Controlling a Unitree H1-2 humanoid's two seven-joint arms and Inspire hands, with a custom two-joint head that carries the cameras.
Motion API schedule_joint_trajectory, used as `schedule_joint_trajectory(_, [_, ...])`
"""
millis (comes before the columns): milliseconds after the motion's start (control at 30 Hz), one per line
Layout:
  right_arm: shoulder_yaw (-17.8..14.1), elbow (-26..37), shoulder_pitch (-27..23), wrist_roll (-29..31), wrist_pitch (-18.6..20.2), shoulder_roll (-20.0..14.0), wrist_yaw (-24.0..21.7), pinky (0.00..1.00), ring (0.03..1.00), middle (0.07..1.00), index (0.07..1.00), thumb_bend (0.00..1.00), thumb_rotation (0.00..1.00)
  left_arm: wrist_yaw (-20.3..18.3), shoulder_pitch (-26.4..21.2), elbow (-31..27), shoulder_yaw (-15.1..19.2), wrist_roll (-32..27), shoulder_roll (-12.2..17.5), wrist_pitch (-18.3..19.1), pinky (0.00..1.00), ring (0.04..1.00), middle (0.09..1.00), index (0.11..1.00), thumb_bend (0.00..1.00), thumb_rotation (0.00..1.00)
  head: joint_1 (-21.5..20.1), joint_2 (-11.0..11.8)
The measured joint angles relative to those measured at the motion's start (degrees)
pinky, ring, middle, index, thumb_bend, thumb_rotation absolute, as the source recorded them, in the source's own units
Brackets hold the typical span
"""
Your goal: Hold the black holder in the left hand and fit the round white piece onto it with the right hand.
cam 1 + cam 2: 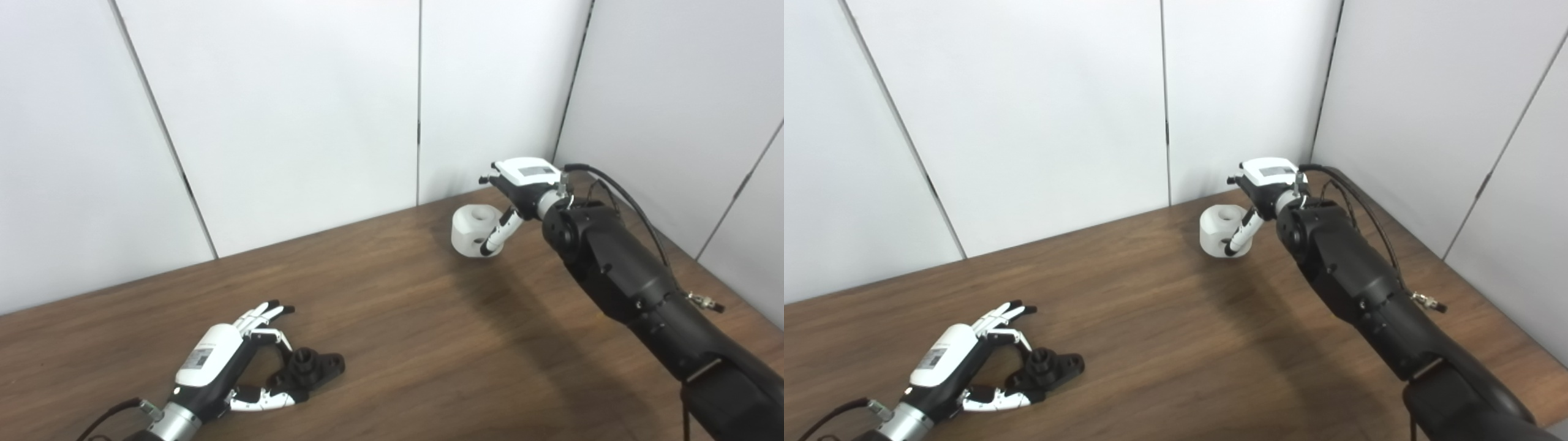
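White wall panels (294,122) with dark seams stand behind and to the right of a brown wooden table (398,331), meeting in a corner at the far right.

Near the front left edge of the table lies the black holder (313,365). It is a small, matte black part with a flat base that widens toward the right and a short round post with a ribbed or knurled look rising from it. It rests on the wood. The left hand (229,367) is beside it, palm toward the part: the other fingers (264,313) stretch out apart above and behind the holder, and the thumb (269,400) reaches along the table just in front of it. The thumb and a bent finger pinch the holder between them.

At the far right, close to the corner, the right hand (520,190) is open over the round white piece (473,229). The piece is a chunky white drum with a rounded rim and a round hole sunk in its top face. One black-and-white finger (1240,236) curls down across its front side. The piece rests on the table, casting a soft shadow beside it. The two parts are well apart, on opposite sides of the table.
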State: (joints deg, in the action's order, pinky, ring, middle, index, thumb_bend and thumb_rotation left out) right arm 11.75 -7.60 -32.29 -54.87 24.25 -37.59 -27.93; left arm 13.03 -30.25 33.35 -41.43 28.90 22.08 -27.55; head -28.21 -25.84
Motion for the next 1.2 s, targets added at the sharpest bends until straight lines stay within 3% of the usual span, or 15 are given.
schedule_joint_trajectory(767, [0.9, -2.7, 0.9, 1.2, 0.0, 1.4, 0.9, 0.92, 0.98, 0.975, 0.814, 0.96, 0.37, 0.0, 0.0, -0.1, -0.4, -0.6, 0.4, 0.0, 0.95, 0.965, 0.911, 0.488, 0.52, 0.08, 0.8, -1.1])
schedule_joint_trajectory(1200, [1.0, -2.7, 1.3, 1.7, 0.1, 1.6, 2.2, 0.88, 0.926, 0.927, 0.741, 0.92, 0.33, -0.3, 0.6, -1.1, 0.0, -0.7, 1.1, 0.0, 0.94, 0.969, 0.915, 0.488, 0.52, 0.08, 1.1, -1.6])
